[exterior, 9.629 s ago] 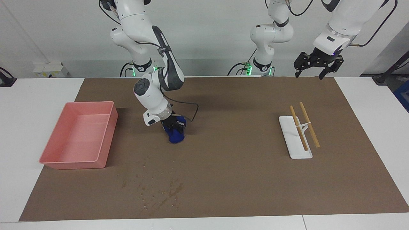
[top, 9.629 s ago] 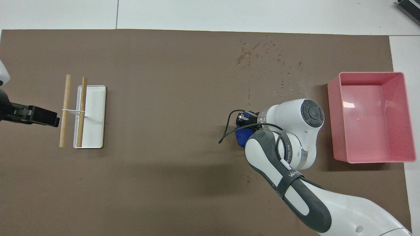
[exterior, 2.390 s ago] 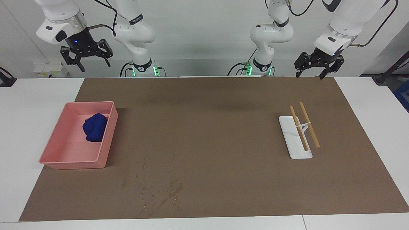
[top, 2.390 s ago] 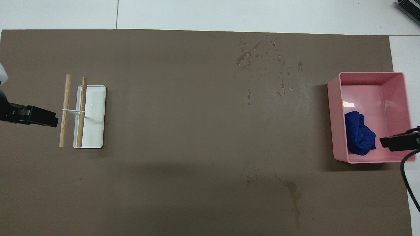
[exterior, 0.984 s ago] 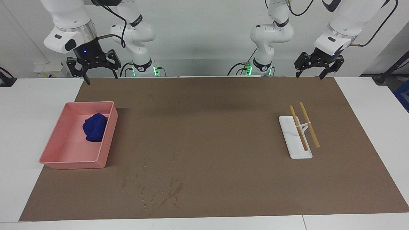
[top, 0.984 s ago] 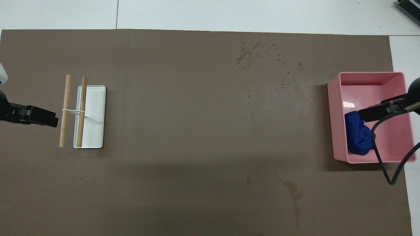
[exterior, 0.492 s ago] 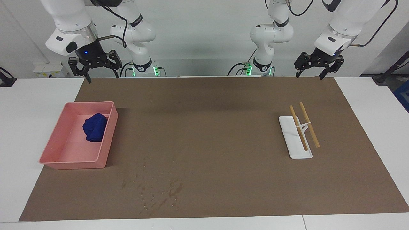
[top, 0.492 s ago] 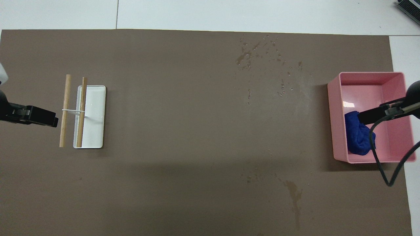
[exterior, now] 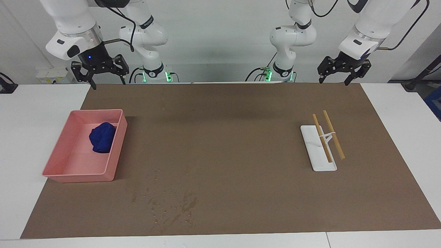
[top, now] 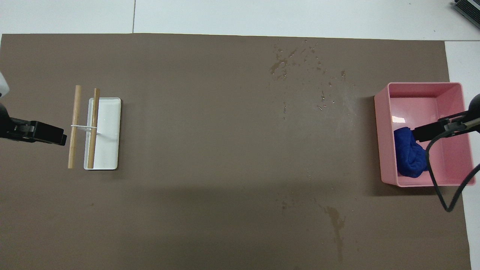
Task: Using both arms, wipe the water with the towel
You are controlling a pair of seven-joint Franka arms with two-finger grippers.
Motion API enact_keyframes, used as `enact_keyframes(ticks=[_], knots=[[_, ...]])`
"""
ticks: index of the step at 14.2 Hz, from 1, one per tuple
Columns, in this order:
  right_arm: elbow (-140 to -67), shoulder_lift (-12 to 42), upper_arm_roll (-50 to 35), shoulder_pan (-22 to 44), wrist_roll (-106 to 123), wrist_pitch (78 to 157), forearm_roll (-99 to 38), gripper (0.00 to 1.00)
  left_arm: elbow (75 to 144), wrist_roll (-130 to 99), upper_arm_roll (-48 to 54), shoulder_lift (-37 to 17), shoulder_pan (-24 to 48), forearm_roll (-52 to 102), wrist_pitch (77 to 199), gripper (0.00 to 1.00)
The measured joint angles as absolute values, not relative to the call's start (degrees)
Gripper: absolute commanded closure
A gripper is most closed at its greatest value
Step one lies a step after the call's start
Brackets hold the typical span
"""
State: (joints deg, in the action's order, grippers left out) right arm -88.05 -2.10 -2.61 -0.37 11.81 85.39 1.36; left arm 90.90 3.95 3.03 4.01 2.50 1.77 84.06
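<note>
The blue towel (exterior: 102,138) lies crumpled in the pink bin (exterior: 62,174). Both the left end effector (exterior: 338,79) and the right end effector (exterior: 102,79) hang open, apparently empty, above the worktop (exterior: 396,113).

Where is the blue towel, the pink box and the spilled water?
blue towel (exterior: 102,138), facing view, middle of the bundle.
pink box (exterior: 79,177), facing view, outer wall farthest from the robots.
spilled water (exterior: 187,204), facing view, biggest wet patch on the mat.

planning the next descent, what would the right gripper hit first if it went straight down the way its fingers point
Hard to say. The open right gripper points down, raised high about midway between the front and back edges of the brown mat; the facing view suggests bare mat, the overhead view puts it over the pink bin.
</note>
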Motion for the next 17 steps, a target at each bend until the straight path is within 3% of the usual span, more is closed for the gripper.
enact_keyframes(ticks=[17], knots=[[-88.58,-2.1,-2.59,-0.81,10.23,85.39,-1.44,0.0,90.9,3.95,3.03,4.01,2.5,1.77,84.06,0.0]])
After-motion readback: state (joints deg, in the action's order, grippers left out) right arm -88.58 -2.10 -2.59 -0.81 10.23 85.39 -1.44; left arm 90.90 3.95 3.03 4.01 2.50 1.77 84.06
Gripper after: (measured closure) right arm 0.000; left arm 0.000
